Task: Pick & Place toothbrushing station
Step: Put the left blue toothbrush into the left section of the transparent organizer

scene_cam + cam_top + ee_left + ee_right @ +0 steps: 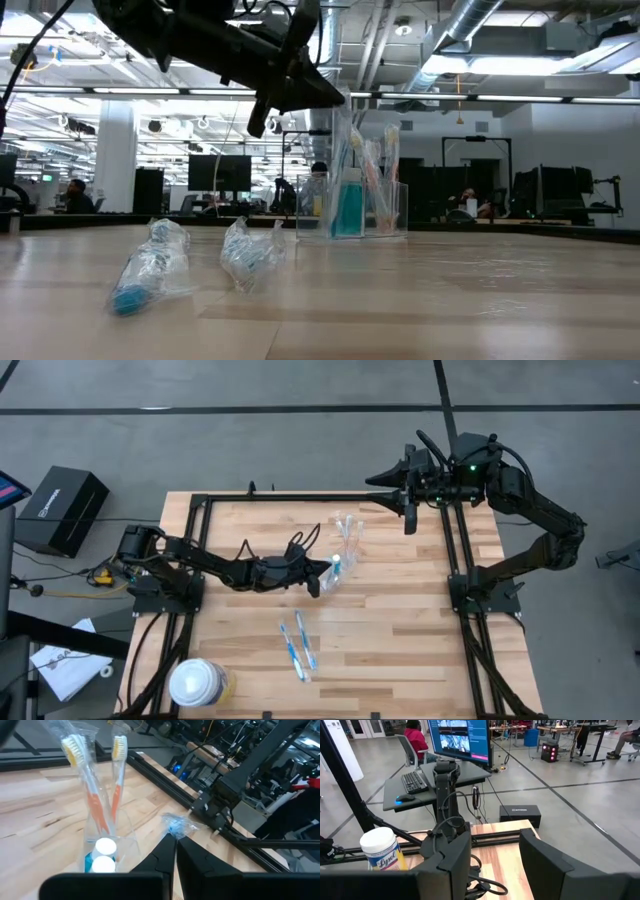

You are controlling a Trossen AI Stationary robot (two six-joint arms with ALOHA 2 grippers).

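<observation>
Beside clear cup [347,538] | left gripper [322,575] shut near wrapped toothbrush [176,825]

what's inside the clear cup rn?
In the clear cup: two orange toothbrushes standing bristles-up in wrappers, and two white-capped blue tubes. The cup's bottom is hidden behind the left gripper.

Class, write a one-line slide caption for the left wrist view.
Left pincer, shut near a wrapped toothbrush, beside the clear cup holding two orange toothbrushes.
</observation>
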